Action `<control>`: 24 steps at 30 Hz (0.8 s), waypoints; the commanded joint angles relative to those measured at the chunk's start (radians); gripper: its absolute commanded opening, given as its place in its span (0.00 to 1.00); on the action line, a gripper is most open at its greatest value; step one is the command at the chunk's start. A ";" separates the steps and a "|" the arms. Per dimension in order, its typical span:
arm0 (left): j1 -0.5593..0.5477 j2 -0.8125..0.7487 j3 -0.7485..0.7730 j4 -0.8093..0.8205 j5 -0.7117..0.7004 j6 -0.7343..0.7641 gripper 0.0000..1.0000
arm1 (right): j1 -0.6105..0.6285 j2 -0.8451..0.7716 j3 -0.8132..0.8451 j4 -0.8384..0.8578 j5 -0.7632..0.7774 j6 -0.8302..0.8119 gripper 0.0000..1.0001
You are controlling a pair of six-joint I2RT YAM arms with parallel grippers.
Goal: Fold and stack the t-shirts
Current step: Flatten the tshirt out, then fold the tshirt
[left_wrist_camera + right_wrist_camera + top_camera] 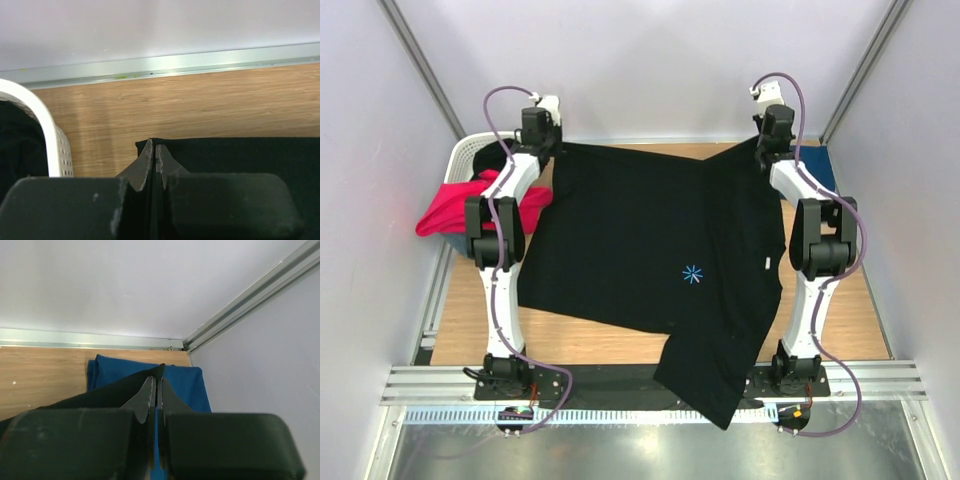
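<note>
A large black t-shirt (640, 240) with a tiny blue chest mark (692, 273) lies spread over the table, one end hanging past the near edge. My left gripper (552, 150) is shut on its far left corner (150, 142). My right gripper (760, 150) is shut on its far right corner (161, 368), held just above a folded blue t-shirt (185, 382) at the back right. A magenta-red t-shirt (460, 210) hangs over the basket's rim at the left.
A white lattice laundry basket (465, 155) stands at the back left, its rim (37, 112) close beside the left gripper. Grey walls close in the back and both sides. A metal rail (650, 385) runs along the near edge.
</note>
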 commanded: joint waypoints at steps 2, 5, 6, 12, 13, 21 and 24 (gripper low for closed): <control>0.027 -0.026 0.009 0.014 0.132 0.067 0.00 | 0.006 -0.161 -0.049 0.046 -0.018 -0.009 0.01; 0.027 -0.045 -0.011 0.009 0.171 0.087 0.00 | 0.026 -0.230 -0.108 0.028 -0.016 -0.023 0.01; 0.027 -0.051 -0.023 0.003 0.171 0.098 0.00 | 0.035 -0.265 -0.141 0.035 0.002 -0.036 0.01; 0.029 -0.080 -0.087 -0.008 0.163 0.172 0.00 | 0.063 -0.394 -0.273 0.039 0.057 -0.056 0.01; 0.030 -0.088 -0.095 -0.009 0.168 0.187 0.00 | 0.064 -0.425 -0.289 0.035 0.059 -0.050 0.01; 0.040 -0.121 -0.126 -0.028 0.160 0.225 0.00 | 0.090 -0.557 -0.430 0.003 0.099 -0.024 0.01; 0.043 -0.146 -0.138 -0.029 0.165 0.244 0.00 | 0.104 -0.592 -0.459 -0.023 0.105 -0.020 0.01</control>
